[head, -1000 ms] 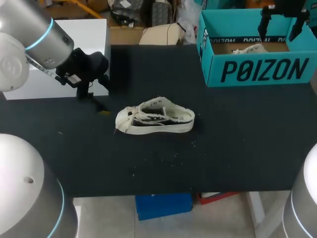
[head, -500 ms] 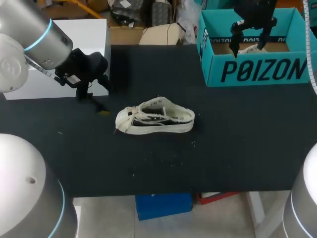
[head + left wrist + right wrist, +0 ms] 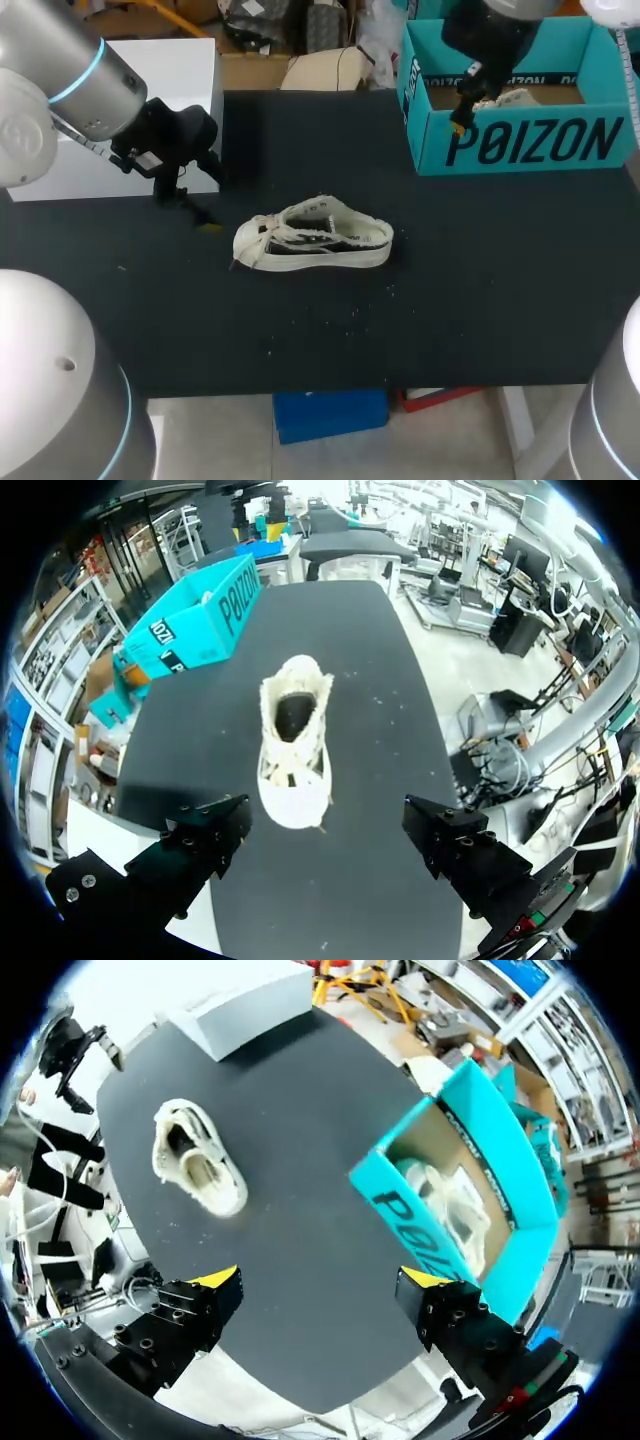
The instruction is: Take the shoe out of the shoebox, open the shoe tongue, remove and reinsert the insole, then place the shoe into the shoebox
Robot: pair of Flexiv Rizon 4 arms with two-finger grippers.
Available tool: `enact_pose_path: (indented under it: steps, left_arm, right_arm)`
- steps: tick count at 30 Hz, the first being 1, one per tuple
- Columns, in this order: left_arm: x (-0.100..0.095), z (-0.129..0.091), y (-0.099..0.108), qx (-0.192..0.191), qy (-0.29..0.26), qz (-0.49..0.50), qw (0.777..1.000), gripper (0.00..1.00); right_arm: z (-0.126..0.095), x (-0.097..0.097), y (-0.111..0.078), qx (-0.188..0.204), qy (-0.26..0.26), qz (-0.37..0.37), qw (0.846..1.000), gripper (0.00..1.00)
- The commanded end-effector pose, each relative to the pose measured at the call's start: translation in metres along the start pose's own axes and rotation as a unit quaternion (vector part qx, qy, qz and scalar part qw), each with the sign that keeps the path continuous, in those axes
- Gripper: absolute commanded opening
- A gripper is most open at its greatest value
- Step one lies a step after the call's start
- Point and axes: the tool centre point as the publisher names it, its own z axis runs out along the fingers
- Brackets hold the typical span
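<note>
A white low-top shoe with loose laces lies on its sole in the middle of the black table, toe to the left. The teal shoebox stands open at the back right, with a second white shoe inside. My left gripper hovers open left of the table shoe's toe. From the left wrist the shoe lies straight ahead of the open left gripper. My right gripper hangs open over the box's front left corner. The right wrist view shows the right gripper, the shoe and the shoebox.
A white block stands at the table's back left, just behind my left arm. Small white crumbs dot the mat in front of the shoe. The table's front and right parts are bare black mat.
My right arm has swung left along the shoebox, from its back right corner to its front left corner. The left arm and the shoe have stayed put.
</note>
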Motion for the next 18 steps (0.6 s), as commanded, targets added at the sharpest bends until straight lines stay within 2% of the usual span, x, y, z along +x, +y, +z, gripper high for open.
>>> enact_pose_path:
  steps: [1, 4, 18]
  left_arm:
    - [0.0002, 0.0009, 0.0011, 0.002, -0.001, 0.001, 1.000, 1.00]
    - [0.0002, 0.0009, 0.0011, 0.002, -0.001, 0.001, 1.000, 1.00]
    - [0.0002, 0.0009, 0.0011, 0.002, -0.001, 0.001, 1.000, 1.00]
  right_arm:
    - [0.0043, 0.0739, 0.0222, -0.115, 0.057, -0.499, 0.857, 1.00]
    - [0.0043, 0.0739, 0.0222, -0.124, 0.061, -0.538, 0.832, 1.00]
    - [0.0043, 0.0739, 0.0222, -0.124, 0.061, -0.538, 0.831, 1.00]
